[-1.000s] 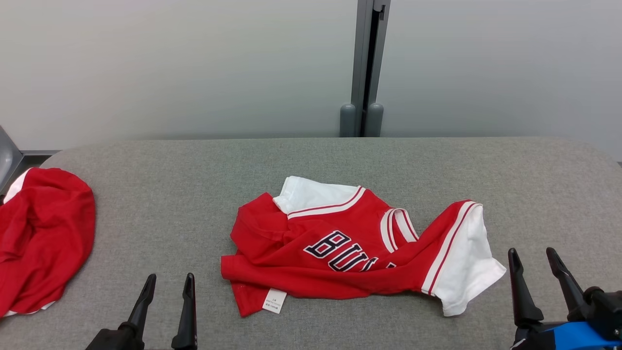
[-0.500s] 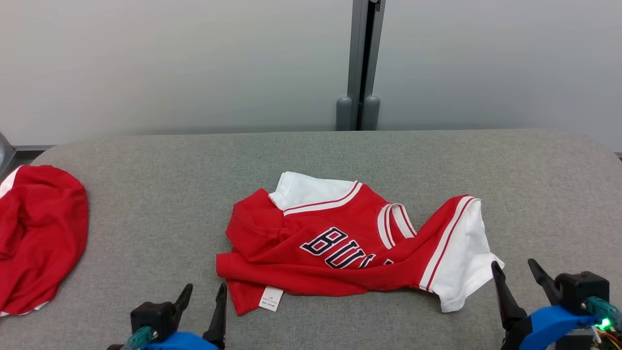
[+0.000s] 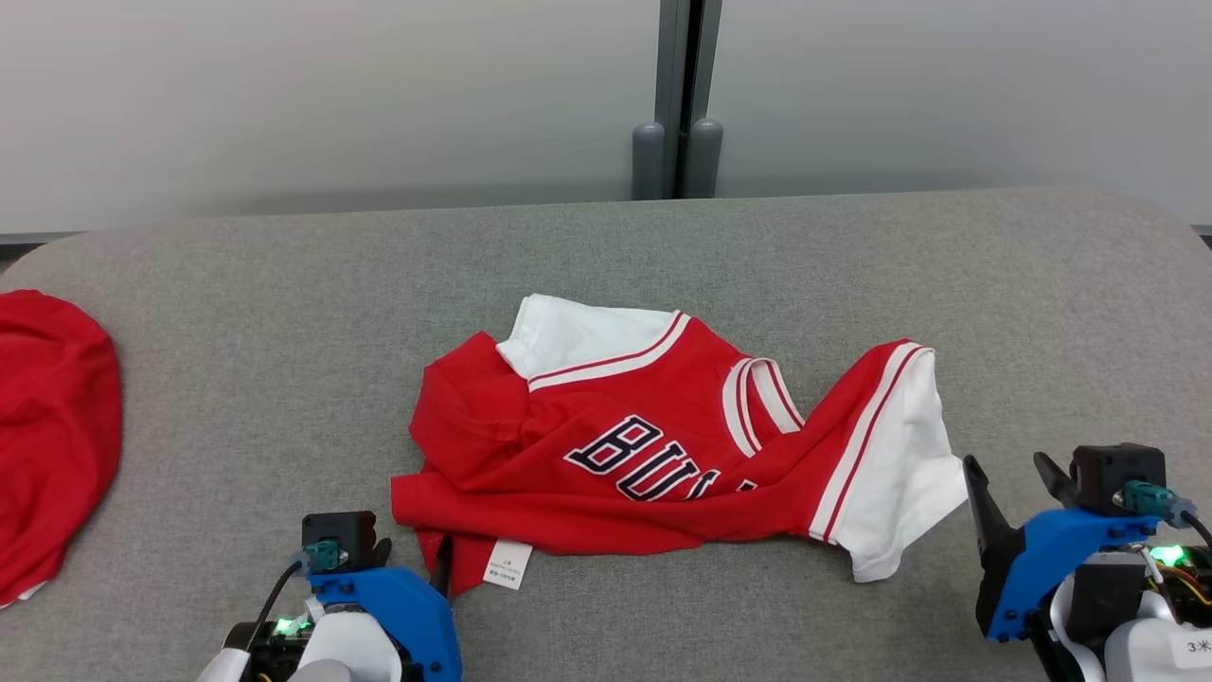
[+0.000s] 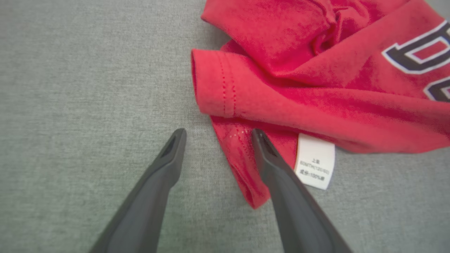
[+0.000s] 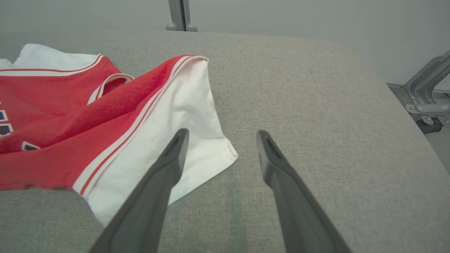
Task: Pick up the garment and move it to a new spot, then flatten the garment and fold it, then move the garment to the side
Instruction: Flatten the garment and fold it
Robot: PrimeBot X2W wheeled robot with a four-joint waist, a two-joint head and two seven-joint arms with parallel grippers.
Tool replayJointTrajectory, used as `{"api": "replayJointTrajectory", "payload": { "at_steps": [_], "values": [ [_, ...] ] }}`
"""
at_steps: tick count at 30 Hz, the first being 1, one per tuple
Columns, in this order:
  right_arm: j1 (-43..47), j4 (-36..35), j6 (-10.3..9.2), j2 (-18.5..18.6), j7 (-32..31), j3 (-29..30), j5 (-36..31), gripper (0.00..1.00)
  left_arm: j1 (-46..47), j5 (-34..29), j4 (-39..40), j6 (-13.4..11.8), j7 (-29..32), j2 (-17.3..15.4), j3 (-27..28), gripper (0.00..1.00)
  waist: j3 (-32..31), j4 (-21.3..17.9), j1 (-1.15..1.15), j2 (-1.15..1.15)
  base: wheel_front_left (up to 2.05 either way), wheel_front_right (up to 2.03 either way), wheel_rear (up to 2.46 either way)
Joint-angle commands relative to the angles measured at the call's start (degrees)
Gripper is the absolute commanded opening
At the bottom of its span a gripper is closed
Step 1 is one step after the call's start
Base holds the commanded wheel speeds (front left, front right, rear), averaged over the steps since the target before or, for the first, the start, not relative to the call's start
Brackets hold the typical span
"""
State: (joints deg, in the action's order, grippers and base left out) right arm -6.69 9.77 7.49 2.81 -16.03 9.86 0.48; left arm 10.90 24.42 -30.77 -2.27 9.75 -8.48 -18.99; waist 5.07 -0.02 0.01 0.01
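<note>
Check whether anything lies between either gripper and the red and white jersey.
Nothing visible does. The left gripper is open over the jersey's near hem corner, beside the white label. The right gripper is open at the white sleeve. The other red garment lies far left on the table.

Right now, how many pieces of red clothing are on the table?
2. A crumpled red-and-white jersey lies in the middle of the table; a red heap sits at its left edge, partly cut off. Others may be hidden.
</note>
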Motion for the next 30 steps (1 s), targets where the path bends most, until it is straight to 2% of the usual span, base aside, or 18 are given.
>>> {"api": "replayJointTrajectory", "payload": {
  "at_steps": [1, 6, 11, 17, 26, 27, 28, 29, 30],
  "values": [
    [-1.23, 0.85, 0.01, 0.15, -0.11, 0.15, -0.98, 1.00, 1.12, -0.46, -0.71, -0.36, 0.24, -0.17, -0.08, 1.00, 0.42, 0.11, -0.01, -0.01, 0.00, 0.00, 0.00],
    [-4.87, 4.32, 0.01, 0.22, -0.96, 0.64, -2.68, 1.00, 3.52, -1.36, -3.33, 0.58, 0.87, -0.66, -1.41, 1.00, 1.78, 0.38, -0.01, -0.01, 0.00, 0.00, 0.00],
    [-8.59, 10.44, 0.02, 1.15, -3.86, 1.28, -4.37, 1.00, 5.53, -2.40, -6.70, 0.42, 0.03, -0.73, -2.29, 1.00, 2.90, 0.65, -0.01, -0.01, 0.00, 0.00, 0.00],
    [-12.26, 18.06, 0.01, 2.17, -5.56, 2.02, -4.87, 1.00, 5.36, -2.07, -10.48, 2.87, 0.39, 0.07, -4.21, 1.00, 3.77, 1.53, -0.01, -0.01, 0.00, 0.00, 0.00],
    [-16.04, 27.16, 0.01, 2.94, -5.13, 2.12, -4.05, 1.00, 6.46, -1.81, -13.84, 4.74, -0.65, 0.70, -5.83, 1.00, 4.76, 2.82, -0.01, -0.01, 0.00, 0.00, 0.00],
    [-16.30, 28.05, 0.01, 2.96, -5.39, 2.17, -3.93, 0.90, 6.67, -1.79, -14.09, 4.93, -0.69, 0.80, -6.00, 1.00, 4.87, 3.01, -0.01, -0.01, 0.00, 0.00, 0.00],
    [-16.49, 28.76, 0.02, 2.93, -5.59, 2.10, -3.82, 0.71, 6.88, -1.72, -14.29, 5.15, -0.63, 0.97, -6.18, 1.00, 5.00, 3.16, -0.01, -0.01, 0.00, 0.00, 0.00],
    [-16.70, 29.39, 0.01, 2.89, -5.60, 1.99, -3.83, 0.24, 7.05, -1.59, -14.49, 5.41, -0.37, 1.08, -6.40, 1.00, 5.10, 3.25, -0.01, -0.01, 0.00, 0.00, 0.00],
    [-16.87, 30.04, 0.01, 2.87, -5.85, 2.00, -3.86, 0.00, 7.22, -1.52, -14.66, 5.74, -0.27, 1.20, -6.67, 0.98, 5.18, 3.31, -0.01, -0.01, 0.00, 0.00, 0.00]
  ]
}}
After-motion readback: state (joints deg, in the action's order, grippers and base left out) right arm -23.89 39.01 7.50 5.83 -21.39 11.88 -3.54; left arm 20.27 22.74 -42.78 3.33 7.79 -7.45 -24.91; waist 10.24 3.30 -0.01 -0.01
